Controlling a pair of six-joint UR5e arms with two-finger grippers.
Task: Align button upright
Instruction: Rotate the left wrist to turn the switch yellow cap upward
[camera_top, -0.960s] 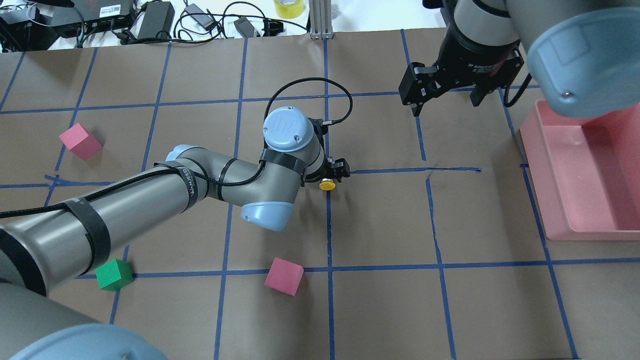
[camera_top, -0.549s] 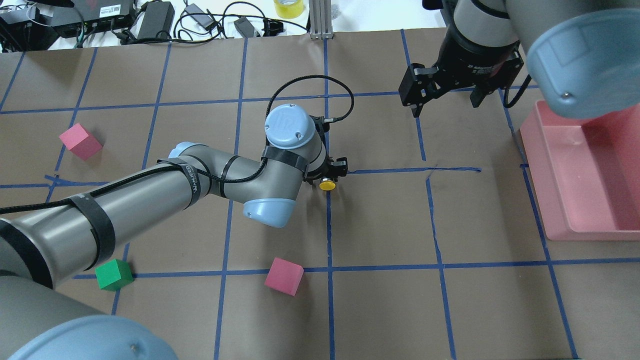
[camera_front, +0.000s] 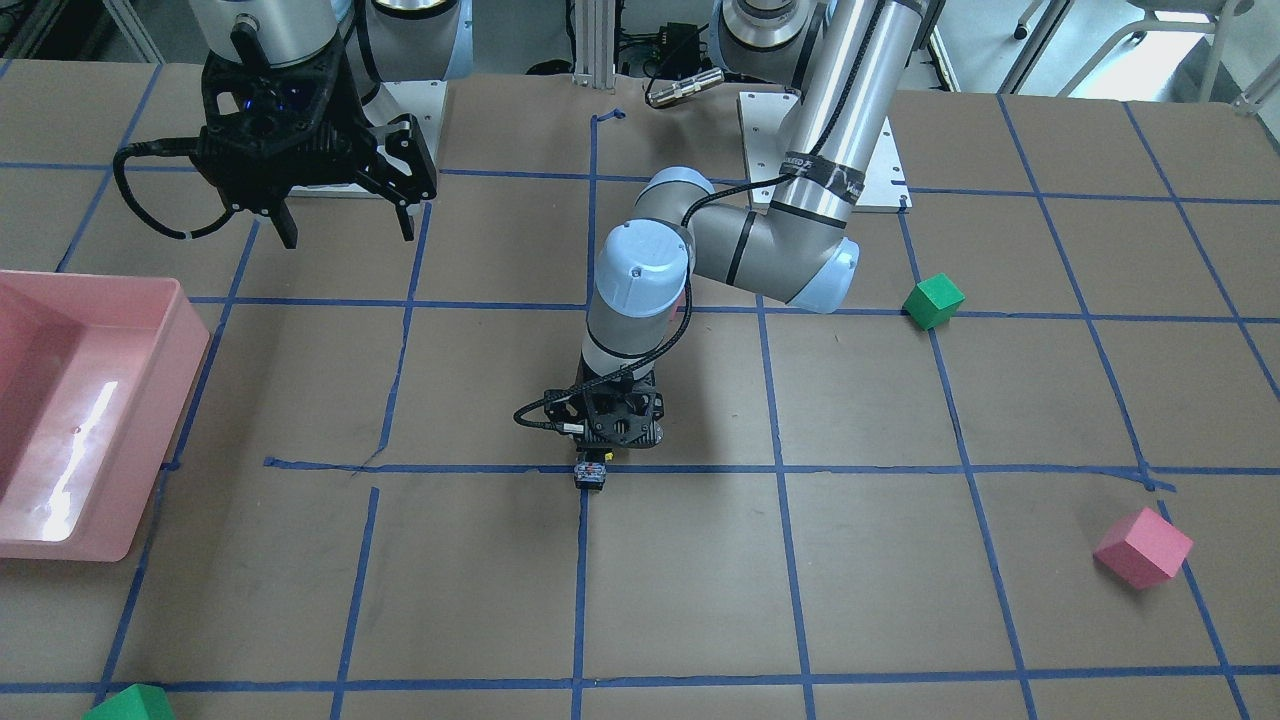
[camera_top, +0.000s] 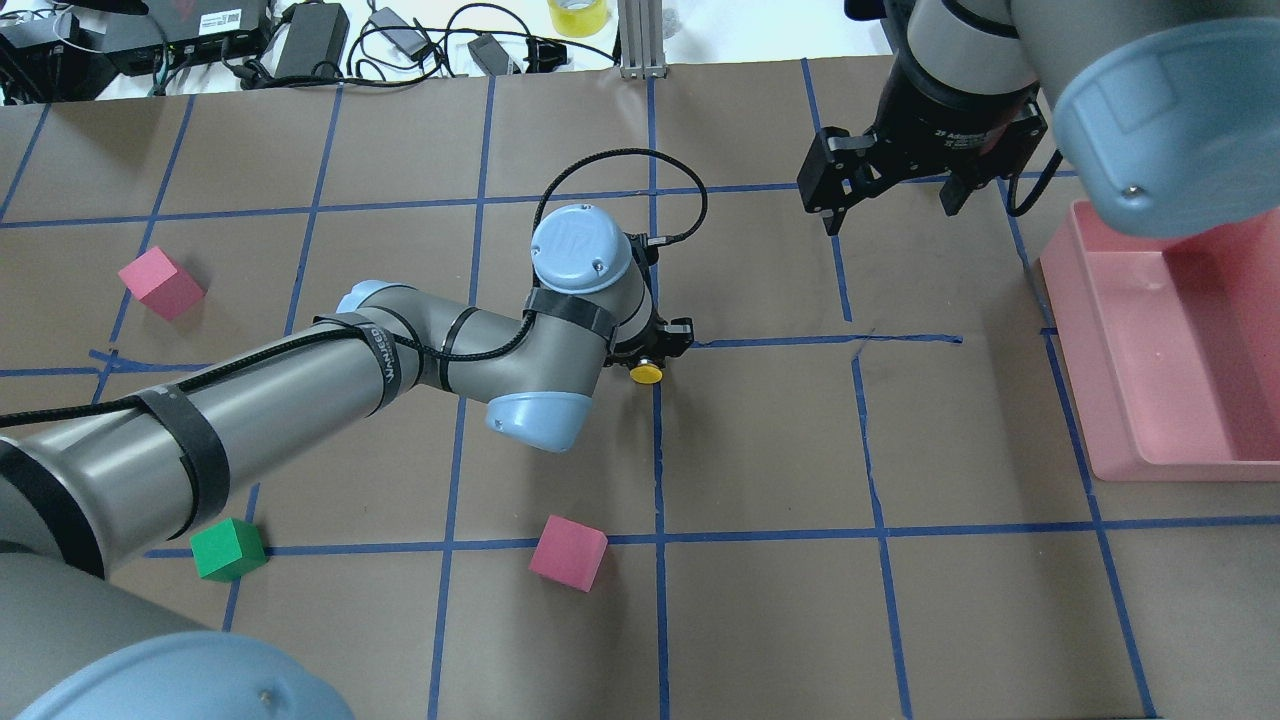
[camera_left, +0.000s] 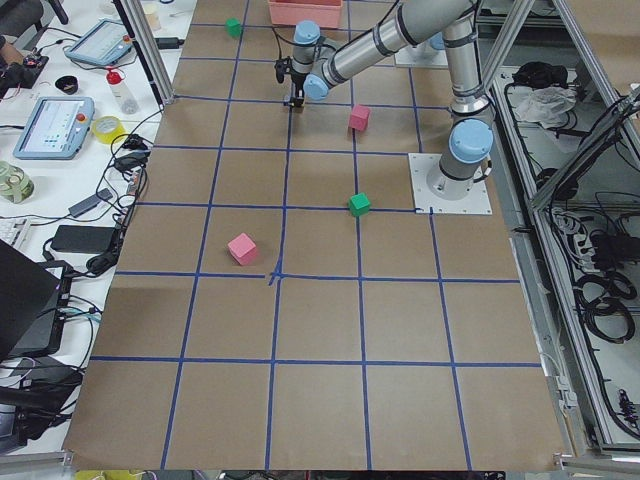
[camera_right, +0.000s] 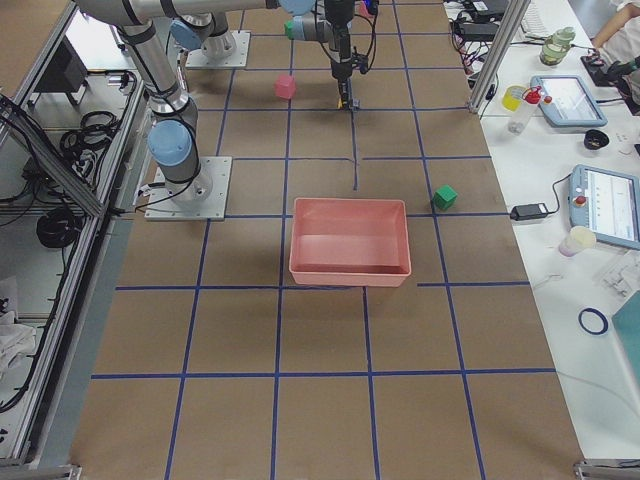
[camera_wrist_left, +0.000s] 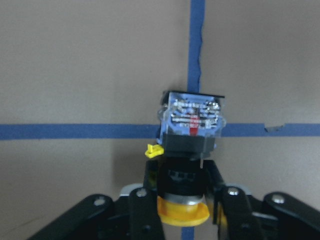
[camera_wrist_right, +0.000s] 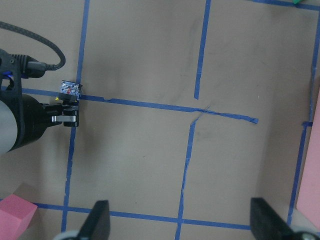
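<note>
Found the left two-finger gripper (camera_wrist_left: 184, 189) clamped on the tiny push-button switch (camera_wrist_left: 189, 145) with round yellow cap, black cylindrical body and greyish metallic base: body between the fingers, cap sticking out one side, base jutting out the other, slightly tilted, over a crossing of blue tape lines (camera_wrist_left: 75, 131). Noted the right two-finger gripper (camera_top: 889, 206) spread open, well apart from the left.

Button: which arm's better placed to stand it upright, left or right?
Left. The left gripper is shut on the button, gripping its black body at the tape crossing, so it can likely reorient it directly. The right gripper hangs open well away, nearer the pink bin, holding nothing.
</note>
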